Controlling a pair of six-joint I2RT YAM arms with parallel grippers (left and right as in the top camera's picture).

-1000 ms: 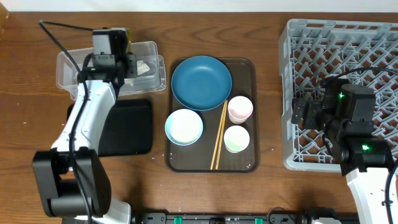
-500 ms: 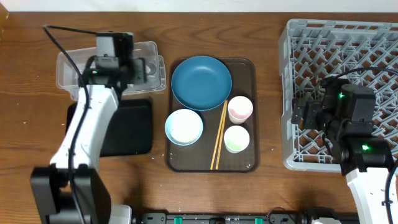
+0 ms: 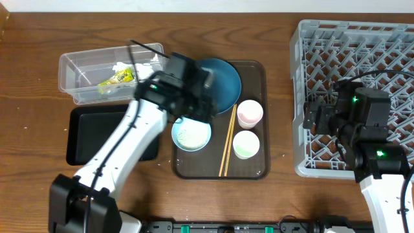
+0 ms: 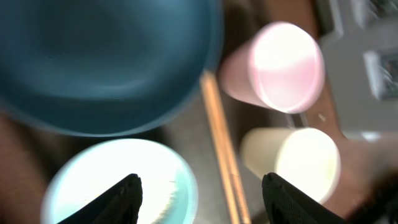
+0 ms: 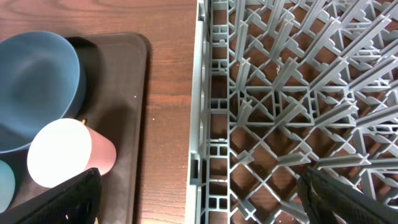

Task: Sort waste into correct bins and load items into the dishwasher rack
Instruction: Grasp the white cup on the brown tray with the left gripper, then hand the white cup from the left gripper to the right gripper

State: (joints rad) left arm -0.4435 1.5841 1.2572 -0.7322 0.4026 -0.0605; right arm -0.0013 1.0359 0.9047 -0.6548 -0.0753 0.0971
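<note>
My left gripper is open and empty, hovering over the brown tray between the light-blue bowl and the chopsticks. In the left wrist view the gripper spans the bowl's rim and the chopsticks, with the dark-blue plate, pink cup and pale cup around. The clear tub holds the yellow-green wrapper and white tissue. My right gripper is open over the left edge of the grey rack. I cannot make out any rice grains.
The black tray lies below the tub, partly under my left arm. The brown serving tray holds the plate, both cups and the chopsticks. The rack fills the right side.
My left arm swung from above the clear tub to the right, now over the brown tray. The wrapper and tissue now show in the tub. The right arm has not moved.
</note>
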